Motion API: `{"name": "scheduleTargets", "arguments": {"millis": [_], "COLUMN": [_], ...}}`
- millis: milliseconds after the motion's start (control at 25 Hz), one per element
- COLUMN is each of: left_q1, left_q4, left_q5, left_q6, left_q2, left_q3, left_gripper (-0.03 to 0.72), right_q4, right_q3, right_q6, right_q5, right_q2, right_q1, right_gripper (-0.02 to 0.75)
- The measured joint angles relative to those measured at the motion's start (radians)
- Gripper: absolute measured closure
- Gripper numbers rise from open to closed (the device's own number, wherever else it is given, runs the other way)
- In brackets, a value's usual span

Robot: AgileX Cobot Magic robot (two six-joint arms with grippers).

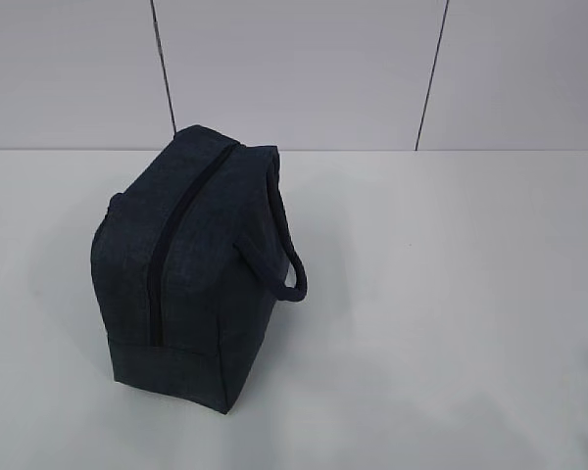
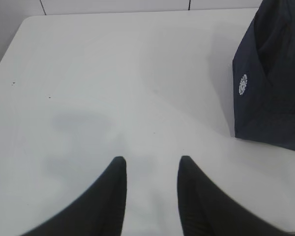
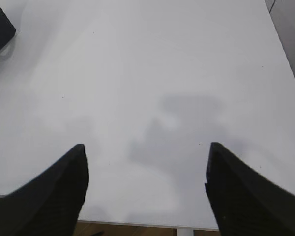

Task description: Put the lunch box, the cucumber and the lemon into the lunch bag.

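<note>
The dark navy lunch bag (image 1: pixel 191 269) stands on the white table left of centre, its top zipper closed along the ridge and a loop handle (image 1: pixel 289 259) hanging to the right. Its side with a small white logo shows at the right edge of the left wrist view (image 2: pixel 270 83); a dark corner of it shows at the top left of the right wrist view (image 3: pixel 0 27). My left gripper (image 2: pixel 152 164) hovers open over bare table, left of the bag. My right gripper (image 3: pixel 145 150) is wide open near the table's front edge, holding nothing. The lunch box, cucumber and lemon are out of view.
The white table (image 1: pixel 451 323) stretches to the right of the bag and ends at a grey panelled wall (image 1: pixel 304 69) behind. The table's front edge (image 3: pixel 137 223) lies just under my right gripper. Neither arm shows in the exterior view.
</note>
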Motion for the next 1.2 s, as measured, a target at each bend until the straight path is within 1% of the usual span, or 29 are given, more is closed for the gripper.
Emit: {"name": "scheduleTargets", "arguments": {"millis": [1200], "left_q1": [0.0], "left_q4": [-0.002], "left_q5": [0.0], "left_q6": [0.0], "left_q2": [0.0], "left_q3": [0.0], "left_gripper": [0.447], "right_q4": [0.0], "right_q3": [0.0], "right_q6": [0.0], "right_q5": [0.0], "right_q2": [0.0], "right_q1": [0.0], "right_gripper": [0.157]}}
